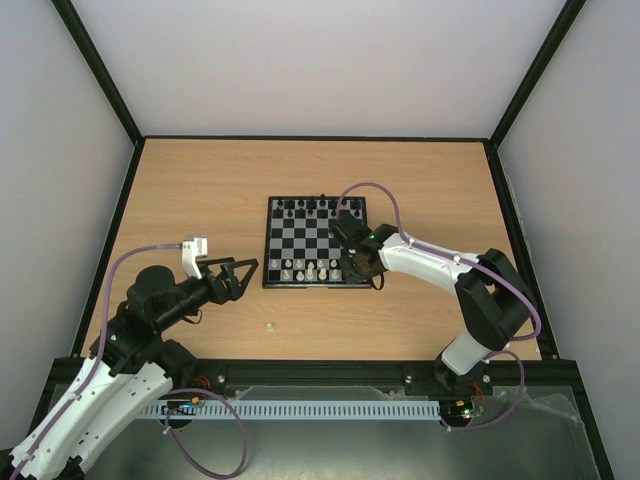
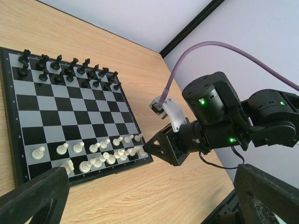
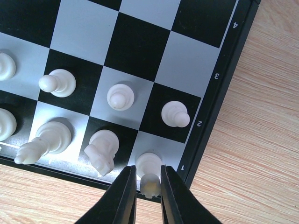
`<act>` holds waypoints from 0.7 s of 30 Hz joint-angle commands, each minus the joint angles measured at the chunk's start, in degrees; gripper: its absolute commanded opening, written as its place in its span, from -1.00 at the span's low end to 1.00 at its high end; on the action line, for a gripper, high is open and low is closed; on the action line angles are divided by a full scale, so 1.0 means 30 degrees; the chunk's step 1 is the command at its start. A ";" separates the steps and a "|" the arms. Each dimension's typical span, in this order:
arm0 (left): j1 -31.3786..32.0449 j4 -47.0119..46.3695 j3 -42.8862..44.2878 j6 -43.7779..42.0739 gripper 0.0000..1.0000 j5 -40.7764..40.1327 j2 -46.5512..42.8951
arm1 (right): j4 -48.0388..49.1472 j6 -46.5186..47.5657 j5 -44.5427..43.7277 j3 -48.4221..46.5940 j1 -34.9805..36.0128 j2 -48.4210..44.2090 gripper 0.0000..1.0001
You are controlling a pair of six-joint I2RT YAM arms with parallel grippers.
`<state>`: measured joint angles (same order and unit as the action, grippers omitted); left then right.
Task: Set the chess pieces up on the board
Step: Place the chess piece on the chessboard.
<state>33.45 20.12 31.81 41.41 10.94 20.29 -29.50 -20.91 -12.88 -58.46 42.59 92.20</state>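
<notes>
The board lies mid-table, with white chess pieces in its two near rows and black chessmen in the far rows. My right gripper is at the board's near right corner. In the right wrist view its fingers close on the top of a white rook standing upright on the corner square by the "1" mark. A knight and pawns stand beside it. My left gripper is open and empty, left of the board, above the table. One white piece lies alone on the table.
Black frame rails border the wooden table on the left, right and back. In the left wrist view the right arm's wrist hovers over the board's corner. The arm bases sit at the near edge.
</notes>
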 commanded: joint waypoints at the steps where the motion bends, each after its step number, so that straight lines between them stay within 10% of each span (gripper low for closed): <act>1: -0.0076 0.0014 0.0175 -0.0235 0.99 0.0182 -0.0144 | -0.0242 0.0098 -0.0121 -0.0451 -0.0104 0.0103 -0.67; 21: -0.0060 0.2342 -0.0228 0.0891 0.99 0.0835 0.2354 | -0.0940 -0.0118 -0.0667 -0.0268 -0.0134 -0.4046 -0.08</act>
<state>33.45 23.53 31.86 42.50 11.20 24.49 -29.28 -21.04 -14.15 -58.48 42.39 84.68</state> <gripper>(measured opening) 0.994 0.452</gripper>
